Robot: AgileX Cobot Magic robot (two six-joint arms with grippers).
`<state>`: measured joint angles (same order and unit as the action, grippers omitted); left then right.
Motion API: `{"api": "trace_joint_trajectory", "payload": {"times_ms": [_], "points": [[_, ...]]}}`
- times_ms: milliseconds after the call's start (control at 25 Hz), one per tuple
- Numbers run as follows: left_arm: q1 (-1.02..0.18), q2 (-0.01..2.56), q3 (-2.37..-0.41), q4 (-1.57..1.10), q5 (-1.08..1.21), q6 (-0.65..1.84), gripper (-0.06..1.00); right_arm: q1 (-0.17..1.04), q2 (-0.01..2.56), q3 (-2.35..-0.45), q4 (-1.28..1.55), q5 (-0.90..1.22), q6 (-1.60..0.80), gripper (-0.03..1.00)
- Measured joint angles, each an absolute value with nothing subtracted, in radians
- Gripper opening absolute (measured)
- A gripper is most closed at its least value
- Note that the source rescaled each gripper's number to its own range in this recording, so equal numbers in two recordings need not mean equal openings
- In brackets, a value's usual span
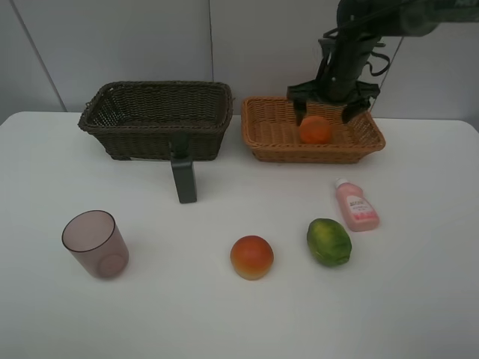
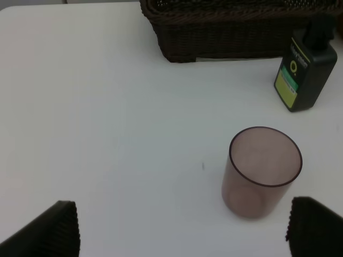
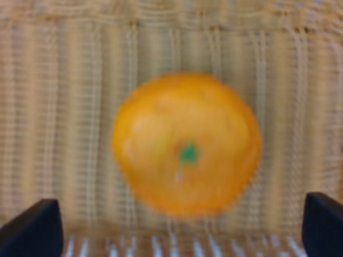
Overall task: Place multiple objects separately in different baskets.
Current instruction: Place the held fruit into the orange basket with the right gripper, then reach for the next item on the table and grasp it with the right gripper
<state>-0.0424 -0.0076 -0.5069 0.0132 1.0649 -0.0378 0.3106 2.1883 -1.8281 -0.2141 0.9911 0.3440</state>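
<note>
The orange mandarin (image 1: 316, 129) lies inside the light tan basket (image 1: 269, 134); it fills the right wrist view (image 3: 186, 144) on the woven floor. My right gripper (image 1: 325, 114) hangs open just above it, fingers wide on both sides, not touching. The dark brown basket (image 1: 157, 120) stands to the left, with the dark green bottle (image 1: 184, 178) upright before it. The mauve cup (image 1: 96, 244) stands front left and shows in the left wrist view (image 2: 262, 171). The red-orange fruit (image 1: 251, 256), the green fruit (image 1: 328, 241) and the pink bottle (image 1: 356, 204) lie on the table. My left gripper (image 2: 182, 235) is open, off the exterior view.
The white table (image 1: 419, 299) ends at a pale wall behind the baskets. In the left wrist view the dark basket (image 2: 225, 27) and green bottle (image 2: 305, 69) lie beyond the cup.
</note>
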Motion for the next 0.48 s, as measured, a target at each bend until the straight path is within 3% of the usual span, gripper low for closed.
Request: {"api": "trace_joint_trajectory", "payload": {"times_ms": [240, 480], "points": [[-0.042, -0.008, -0.507, 0.013, 1.065, -0.038, 1.0, 0.361, 2.04, -1.686, -0.13, 1.09, 0.222, 0.95], [-0.042, -0.008, -0.507, 0.013, 1.065, -0.038, 1.0, 0.423, 1.836, -1.361, -0.076, 1.033, 0.158, 0.95]]}}
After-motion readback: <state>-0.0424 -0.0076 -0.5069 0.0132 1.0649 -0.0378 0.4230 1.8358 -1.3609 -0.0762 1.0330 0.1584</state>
